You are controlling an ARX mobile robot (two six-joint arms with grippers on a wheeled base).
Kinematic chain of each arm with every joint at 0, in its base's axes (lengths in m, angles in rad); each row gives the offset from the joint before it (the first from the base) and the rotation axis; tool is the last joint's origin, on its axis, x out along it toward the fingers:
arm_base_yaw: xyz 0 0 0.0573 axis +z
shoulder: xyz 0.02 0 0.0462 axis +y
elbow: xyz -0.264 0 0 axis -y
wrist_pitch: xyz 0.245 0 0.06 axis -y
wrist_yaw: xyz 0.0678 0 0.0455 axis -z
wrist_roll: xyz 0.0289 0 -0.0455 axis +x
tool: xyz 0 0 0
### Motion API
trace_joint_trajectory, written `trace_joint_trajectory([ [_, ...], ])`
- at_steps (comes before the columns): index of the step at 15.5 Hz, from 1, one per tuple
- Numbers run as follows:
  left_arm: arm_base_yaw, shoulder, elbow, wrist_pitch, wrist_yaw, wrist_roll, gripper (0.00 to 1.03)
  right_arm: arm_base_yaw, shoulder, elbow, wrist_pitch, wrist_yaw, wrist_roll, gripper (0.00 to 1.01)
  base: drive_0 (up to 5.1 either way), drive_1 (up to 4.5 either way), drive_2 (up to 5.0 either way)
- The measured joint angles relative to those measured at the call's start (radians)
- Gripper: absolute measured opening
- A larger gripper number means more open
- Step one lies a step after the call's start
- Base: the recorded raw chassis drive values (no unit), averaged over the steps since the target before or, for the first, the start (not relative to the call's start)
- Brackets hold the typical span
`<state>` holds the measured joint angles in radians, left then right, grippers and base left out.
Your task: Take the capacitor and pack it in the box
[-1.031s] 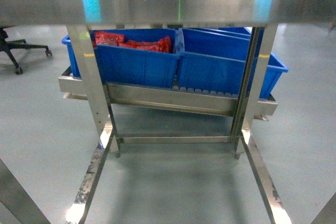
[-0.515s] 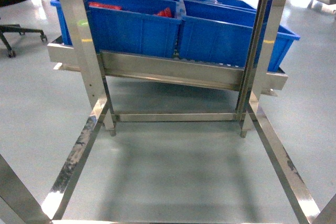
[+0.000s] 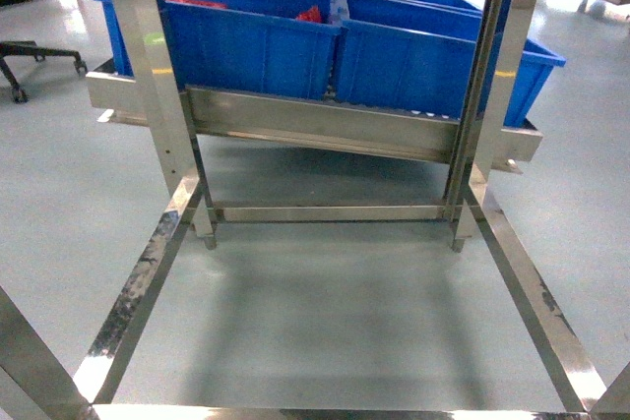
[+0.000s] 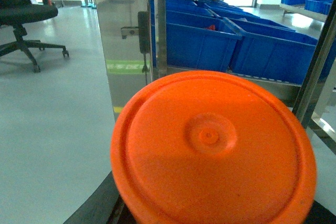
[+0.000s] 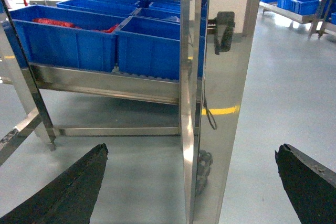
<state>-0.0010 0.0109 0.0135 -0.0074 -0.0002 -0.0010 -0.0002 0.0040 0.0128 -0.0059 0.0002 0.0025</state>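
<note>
An orange round-faced capacitor [image 4: 212, 148] fills the lower part of the left wrist view, close to the camera and well above the floor. My left gripper is shut on it. The capacitor hides the jaws, and only dark finger edges show at its lower left and lower right. In the right wrist view my right gripper [image 5: 191, 149] is open, with its two black fingertips [image 5: 86, 174] far apart and nothing between them. The box is out of view. Neither gripper shows in the head view.
A steel rack [image 3: 148, 66] stands in front, carrying blue bins [image 3: 251, 46], one with red packets [image 3: 310, 15]. Its floor rails [image 3: 138, 292] run toward me. A mirrored steel post [image 5: 220, 103] stands close ahead of the right gripper. A black office chair [image 4: 26, 3] is on the left.
The head view has shifted. The steel shelf edge that covered its top is gone, the bins sit higher in the picture, and more of the floor rails shows below.
</note>
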Motion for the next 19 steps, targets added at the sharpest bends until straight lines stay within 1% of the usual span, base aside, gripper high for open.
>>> trace_joint_trajectory([
  [1, 0.0, 0.0, 0.0, 0.0, 0.0, 0.0, 0.44, 0.0, 0.0, 0.0, 0.0, 0.0, 0.0, 0.98, 0.0, 0.0, 0.0],
  [5, 0.0, 0.0, 0.0, 0.001, 0.001, 0.0, 0.44, 0.0, 0.0, 0.0, -0.001, 0.001, 0.0, 0.98, -4.5, 2.7, 2.7],
  [19, 0.0, 0.0, 0.0, 0.002, 0.0, 0.0, 0.44, 0.0, 0.0, 0.0, 0.002, 0.0, 0.0, 0.98, -5.0, 2.44, 2.4],
])
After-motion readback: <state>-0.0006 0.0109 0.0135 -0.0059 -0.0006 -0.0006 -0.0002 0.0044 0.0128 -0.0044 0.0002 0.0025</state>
